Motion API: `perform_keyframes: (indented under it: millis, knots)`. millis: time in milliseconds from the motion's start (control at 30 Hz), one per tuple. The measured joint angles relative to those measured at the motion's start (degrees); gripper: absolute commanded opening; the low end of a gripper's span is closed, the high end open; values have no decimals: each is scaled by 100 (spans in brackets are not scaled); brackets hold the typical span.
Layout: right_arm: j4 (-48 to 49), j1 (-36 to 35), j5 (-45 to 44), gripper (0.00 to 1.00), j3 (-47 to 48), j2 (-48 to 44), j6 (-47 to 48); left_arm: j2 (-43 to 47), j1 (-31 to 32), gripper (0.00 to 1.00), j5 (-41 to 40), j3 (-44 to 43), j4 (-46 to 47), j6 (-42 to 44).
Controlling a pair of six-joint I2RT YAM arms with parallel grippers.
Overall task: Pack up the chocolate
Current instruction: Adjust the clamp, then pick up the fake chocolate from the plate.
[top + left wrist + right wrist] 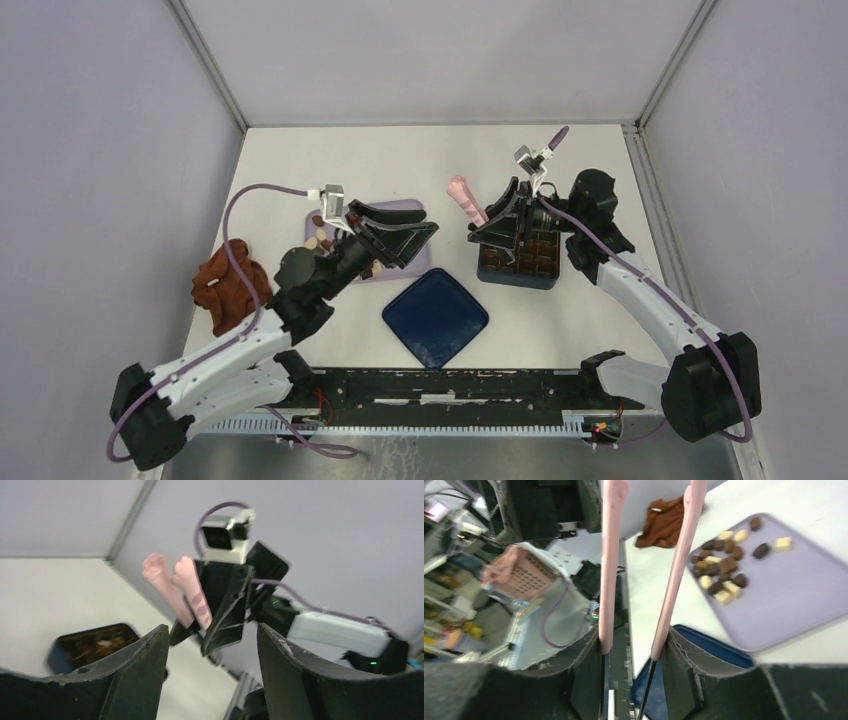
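Observation:
Several chocolate pieces (318, 238) in dark brown, mid brown and cream lie on a lavender tray (408, 206); the right wrist view shows them (721, 575) in a loose cluster. My left gripper (425, 228) hovers over that tray, open and empty, with nothing between its jaws (212, 645). The pink tongs (464, 196) are held by my right gripper (492, 222), beside a dark compartmented box (530, 262). Seen from the right wrist, both tong arms (681, 565) run out from between the right gripper (631, 645) jaws, tips apart and empty.
A dark blue lid (435, 318) lies at the near centre. A reddish-brown cloth (228, 285) is bunched at the left edge. The box (92, 642) shows in the left wrist view beyond the left finger. Grey walls close in the table.

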State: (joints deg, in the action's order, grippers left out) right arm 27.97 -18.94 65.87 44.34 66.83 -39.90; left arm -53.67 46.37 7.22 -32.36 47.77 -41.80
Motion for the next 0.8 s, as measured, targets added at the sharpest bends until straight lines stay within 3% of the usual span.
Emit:
perform_keyframes:
  millis: [167, 333, 500, 800]
  knots:
    - [-2170, -24, -520, 44, 918, 166, 2065, 1123, 0, 70, -850, -660, -3357, 903]
    - [-4022, -498, -1742, 42, 1886, 732, 4142, 1117, 2, 69, -2232, -2330, -6352, 1950]
    - [-5246, -1220, -3108, 41, 2422, 1412, 5458, 1152, 0, 69, -3484, -2516, -7536, 2629]
    - [-6454, -2144, -4614, 41, 3536, 2903, 6605, 1762, 0, 69, -4719, -1187, -8124, 2949]
